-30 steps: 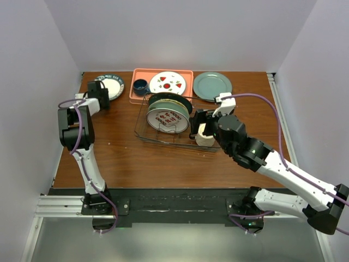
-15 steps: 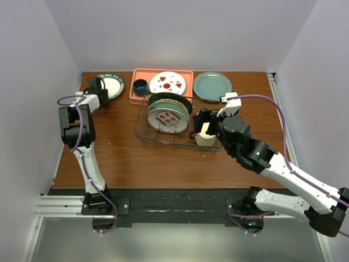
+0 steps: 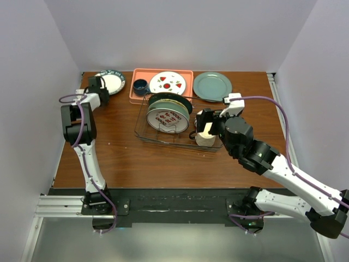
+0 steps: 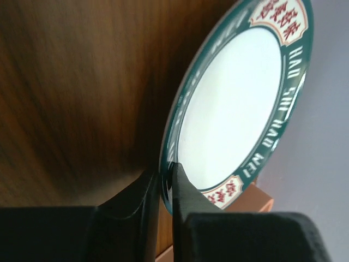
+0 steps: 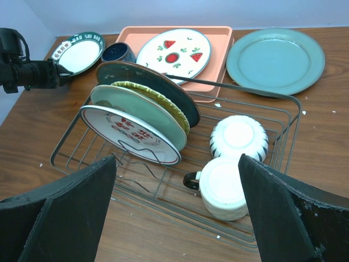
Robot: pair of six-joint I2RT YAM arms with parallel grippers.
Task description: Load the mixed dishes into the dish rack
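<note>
The white dark-green-rimmed plate (image 3: 112,82) is at the back left corner, tilted up off the table. My left gripper (image 3: 101,87) is shut on its near rim; the left wrist view shows both fingers of the left gripper (image 4: 165,173) pinching the plate (image 4: 234,103). The dish rack (image 3: 143,130) holds the dark teal plate (image 5: 163,82), the yellow plate (image 5: 159,99), the pale green plate (image 5: 131,106) and a white red-marked plate (image 5: 128,132) on edge. A ribbed bowl (image 5: 239,136) and a cream cup (image 5: 223,186) lie upside down in it. My right gripper (image 5: 175,159) hangs open above the rack's near right part.
A salmon-pink tray (image 3: 133,97) behind the rack carries a white plate with red fruit marks (image 3: 167,82) and a dark blue cup (image 3: 140,85). A grey-green plate (image 3: 212,85) lies to its right. Walls close in the back and both sides.
My left gripper has closed on the green-rimmed plate's rim, and the plate has tipped up and shifted a little toward the back. My right arm has drawn back slightly to the right.
</note>
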